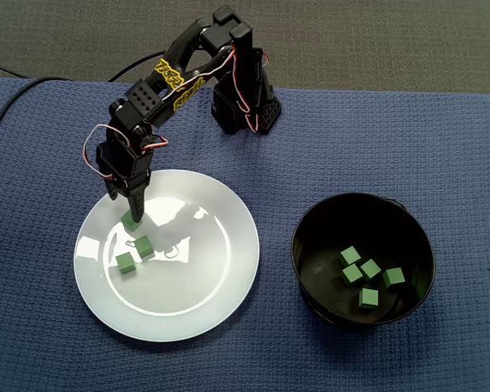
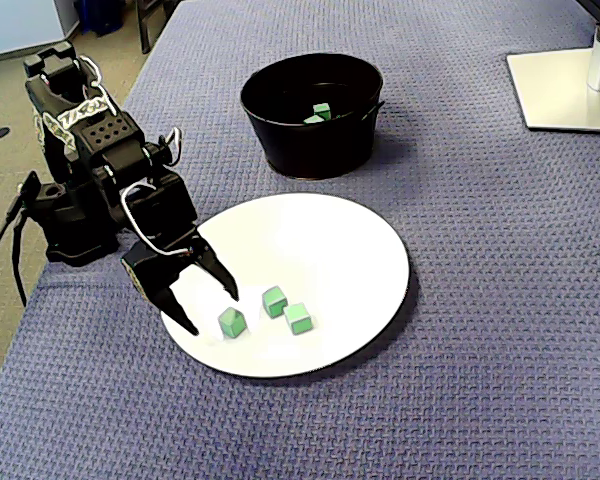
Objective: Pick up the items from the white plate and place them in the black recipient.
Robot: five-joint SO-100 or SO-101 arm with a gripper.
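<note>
A white plate [image 1: 204,269] [image 2: 330,250] lies on the blue cloth with three green cubes on it. One cube [image 1: 130,219] [image 2: 231,321] sits right at my gripper [image 1: 132,214] [image 2: 212,312], whose black fingers stand open around it, tips down at the plate. The other two cubes [image 1: 144,246] [image 1: 126,262] [image 2: 274,300] [image 2: 299,318] lie close together just beyond. A black bowl [image 1: 310,269] [image 2: 280,140] holds several green cubes [image 1: 362,271] [image 2: 322,111].
The arm's black base [image 1: 245,110] [image 2: 65,225] stands on the cloth behind the plate. Cables [image 1: 16,90] run off the cloth's edge. A white stand base [image 2: 565,90] sits at the far corner in a fixed view.
</note>
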